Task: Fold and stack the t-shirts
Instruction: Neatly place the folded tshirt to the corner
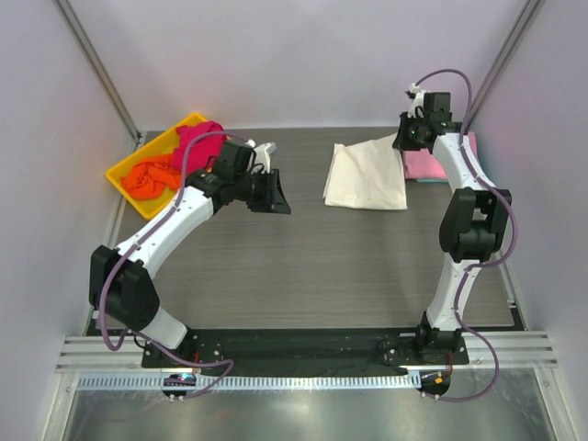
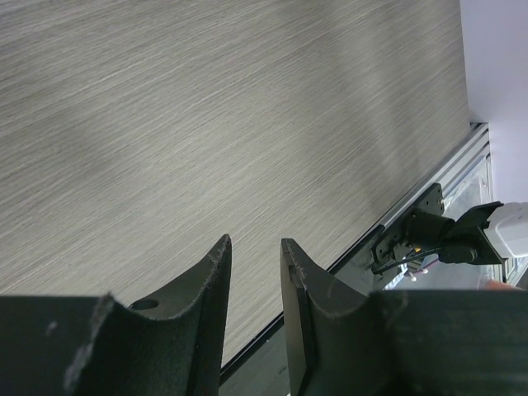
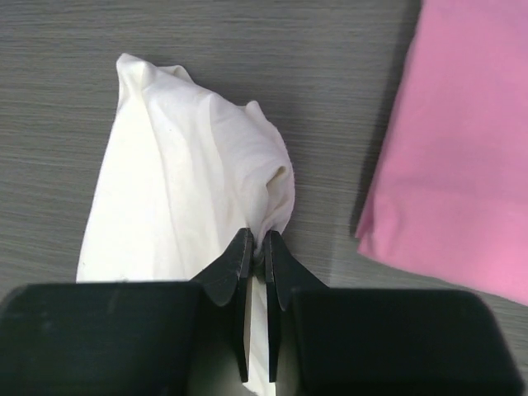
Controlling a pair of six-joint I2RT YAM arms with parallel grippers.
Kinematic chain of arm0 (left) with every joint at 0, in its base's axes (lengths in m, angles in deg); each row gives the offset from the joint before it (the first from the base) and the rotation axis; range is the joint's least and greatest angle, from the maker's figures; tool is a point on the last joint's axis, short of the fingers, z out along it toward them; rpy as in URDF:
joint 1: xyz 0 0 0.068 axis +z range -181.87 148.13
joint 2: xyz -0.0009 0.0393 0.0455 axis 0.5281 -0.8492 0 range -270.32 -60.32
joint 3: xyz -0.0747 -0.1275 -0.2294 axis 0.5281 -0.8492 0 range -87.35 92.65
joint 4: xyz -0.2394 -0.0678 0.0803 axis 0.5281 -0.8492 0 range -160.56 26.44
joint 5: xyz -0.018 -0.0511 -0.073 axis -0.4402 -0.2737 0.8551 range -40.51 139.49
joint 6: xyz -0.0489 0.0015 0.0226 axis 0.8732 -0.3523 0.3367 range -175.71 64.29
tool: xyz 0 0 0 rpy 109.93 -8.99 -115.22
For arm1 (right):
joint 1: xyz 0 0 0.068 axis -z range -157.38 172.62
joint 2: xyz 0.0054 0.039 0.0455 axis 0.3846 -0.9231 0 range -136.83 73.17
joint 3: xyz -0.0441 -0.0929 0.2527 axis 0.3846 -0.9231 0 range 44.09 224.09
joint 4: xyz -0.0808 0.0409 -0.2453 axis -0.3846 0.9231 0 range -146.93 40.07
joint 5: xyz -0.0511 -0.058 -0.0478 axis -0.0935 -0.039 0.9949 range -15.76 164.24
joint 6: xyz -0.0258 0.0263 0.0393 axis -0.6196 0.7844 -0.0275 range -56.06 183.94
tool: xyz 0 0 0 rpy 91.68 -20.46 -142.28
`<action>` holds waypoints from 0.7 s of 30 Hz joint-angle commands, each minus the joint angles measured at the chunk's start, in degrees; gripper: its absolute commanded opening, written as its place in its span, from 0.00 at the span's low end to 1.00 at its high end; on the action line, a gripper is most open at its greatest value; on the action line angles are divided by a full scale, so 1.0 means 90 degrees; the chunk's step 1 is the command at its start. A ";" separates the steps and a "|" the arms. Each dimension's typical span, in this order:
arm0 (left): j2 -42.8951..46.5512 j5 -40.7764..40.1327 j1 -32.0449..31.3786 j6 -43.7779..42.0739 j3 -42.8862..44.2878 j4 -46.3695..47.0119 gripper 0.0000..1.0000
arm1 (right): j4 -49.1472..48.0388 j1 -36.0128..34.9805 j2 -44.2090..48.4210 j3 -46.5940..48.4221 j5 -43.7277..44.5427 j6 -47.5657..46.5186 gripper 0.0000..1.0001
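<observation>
Pinching cream-white t-shirt point(image 3: 181, 181) edge, right gripper point(image 3: 257, 239); left gripper point(image 2: 256, 247) narrowly parted, empty; pink t-shirt point(image 3: 462, 148) cut off at frame edge.

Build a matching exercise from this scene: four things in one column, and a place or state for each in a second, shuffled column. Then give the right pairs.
Column one
1. cream-white t-shirt
2. pink t-shirt
3. orange t-shirt
4. left gripper

Column two
A. in the yellow tray
B. pinched by the right gripper
C. open, above bare table
D. lying flat at the table's far right

Pairs: 1-B, 2-D, 3-A, 4-C
</observation>
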 commanded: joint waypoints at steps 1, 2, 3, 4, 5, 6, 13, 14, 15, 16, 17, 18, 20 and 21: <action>0.0045 0.0233 0.0014 -0.0106 -0.0061 0.0045 0.32 | 0.0198 0.0083 0.0202 0.0449 0.0575 -0.0522 0.01; 0.0006 0.0273 0.0014 -0.0105 -0.0070 0.0054 0.32 | 0.0402 0.0093 0.0172 0.0566 0.0683 -0.0581 0.01; -0.0024 0.0273 0.0014 -0.0115 -0.0070 0.0025 0.32 | 0.0462 0.0093 0.0162 0.0732 0.0762 -0.0640 0.01; -0.0034 0.0254 0.0014 -0.0125 -0.0070 0.0025 0.33 | 0.0492 0.0102 0.0172 0.0782 0.0830 -0.0747 0.01; -0.0014 0.0195 0.0014 -0.0135 -0.0070 0.0015 0.33 | 0.0531 0.0112 0.0201 0.0831 0.0918 -0.0796 0.01; -0.0024 0.0147 0.0005 -0.0144 -0.0080 0.0015 0.33 | 0.0550 0.0122 0.0211 0.0928 0.0948 -0.0835 0.01; -0.0180 0.0058 0.0014 -0.0213 -0.0012 -0.0112 0.35 | 0.0814 0.0268 0.0231 0.1251 0.1426 -0.1265 0.01; -0.0219 0.0048 0.0014 -0.0213 -0.0012 -0.0141 0.35 | 0.0882 0.0307 0.0250 0.1280 0.1455 -0.1362 0.01; -0.0248 0.0058 0.0014 -0.0213 0.0008 -0.0151 0.35 | 0.0902 0.0375 0.0269 0.1300 0.1456 -0.1402 0.01; -0.0268 0.0058 0.0014 -0.0223 0.0008 -0.0151 0.35 | 0.0902 0.0414 0.0289 0.1319 0.1456 -0.1451 0.01; -0.0278 0.0068 0.0014 -0.0223 0.0027 -0.0160 0.35 | 0.0902 0.0444 0.0318 0.1329 0.1456 -0.1548 0.01; -0.0307 0.0068 0.0014 -0.0223 0.0027 -0.0170 0.35 | 0.0902 0.0502 0.0338 0.1368 0.1688 -0.1597 0.01; -0.0326 0.0020 0.0014 -0.0271 0.0037 -0.0209 0.35 | 0.0844 0.0551 0.0289 0.1446 0.1816 -0.1666 0.01; -0.0336 0.0009 0.0005 -0.0281 0.0027 -0.0219 0.36 | 0.0815 0.0552 0.0260 0.1456 0.1856 -0.1821 0.01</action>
